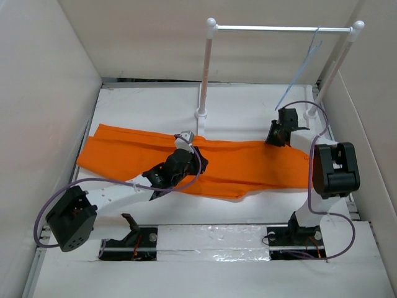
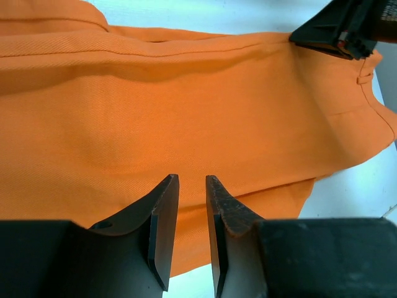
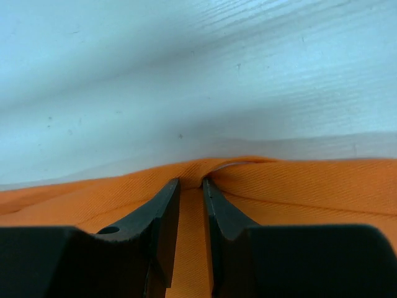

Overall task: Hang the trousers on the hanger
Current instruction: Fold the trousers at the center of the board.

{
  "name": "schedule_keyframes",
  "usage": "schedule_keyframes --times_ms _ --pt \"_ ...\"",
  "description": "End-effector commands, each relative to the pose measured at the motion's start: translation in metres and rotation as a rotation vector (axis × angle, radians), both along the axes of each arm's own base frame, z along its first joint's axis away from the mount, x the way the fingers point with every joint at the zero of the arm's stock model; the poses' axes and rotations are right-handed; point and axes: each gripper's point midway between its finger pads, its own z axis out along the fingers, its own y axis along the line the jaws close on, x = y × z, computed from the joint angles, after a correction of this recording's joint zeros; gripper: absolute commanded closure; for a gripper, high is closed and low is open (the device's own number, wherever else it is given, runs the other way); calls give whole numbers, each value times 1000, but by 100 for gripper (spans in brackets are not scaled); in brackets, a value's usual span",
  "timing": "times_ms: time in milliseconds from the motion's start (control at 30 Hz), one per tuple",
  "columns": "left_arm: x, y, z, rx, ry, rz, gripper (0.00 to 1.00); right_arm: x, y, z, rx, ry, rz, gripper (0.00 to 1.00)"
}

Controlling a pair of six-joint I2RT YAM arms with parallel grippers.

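The orange trousers (image 1: 236,164) lie flat across the table from left to right, with the waist at the right. My left gripper (image 1: 186,138) hovers over the middle of them; in the left wrist view it (image 2: 192,179) has its jaws slightly apart and empty above the cloth (image 2: 186,105). My right gripper (image 1: 275,135) is at the far edge near the waist; in the right wrist view it (image 3: 191,181) is slightly open around a puckered fold of the trousers (image 3: 298,186). The pale blue wire hanger (image 1: 302,71) hangs from the rod at the back right.
A white rack with a rod (image 1: 279,28) and two posts (image 1: 203,68) stands at the back of the table. White walls close in the left, back and right sides. The right arm's fingers (image 2: 338,31) show at the top right of the left wrist view.
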Motion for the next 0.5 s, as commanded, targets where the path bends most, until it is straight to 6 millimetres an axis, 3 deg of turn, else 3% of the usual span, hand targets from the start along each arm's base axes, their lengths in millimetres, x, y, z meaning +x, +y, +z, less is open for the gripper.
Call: schedule_keyframes --times_ms 0,67,200,233,267,300,333,367,400,433,467 --pt "7 1 23 -28 -53 12 78 21 3 10 -45 13 48 72" --pt "9 6 21 -18 -47 24 78 24 3 0 -55 60 63 73" --pt "12 15 16 -16 -43 42 78 37 23 28 28 -40 140 77" --pt "14 17 17 -25 -45 45 78 28 27 27 60 -47 134 77" --pt "13 17 16 -25 -44 39 78 29 27 56 71 -141 125 77" --pt "14 19 16 -29 -44 43 78 24 22 65 72 -164 100 77" --pt "14 18 17 -32 -47 37 78 7 15 57 72 -147 45 75" --pt "14 18 18 -34 -51 33 78 0 1 85 73 -236 -12 68" --pt "13 17 19 -37 -53 28 78 -11 -10 86 72 -248 -62 64" --pt "12 16 21 -44 -58 19 78 -23 -29 86 67 -254 -165 60" --pt "12 15 23 -51 -62 13 78 -52 -43 61 60 -187 -235 52"
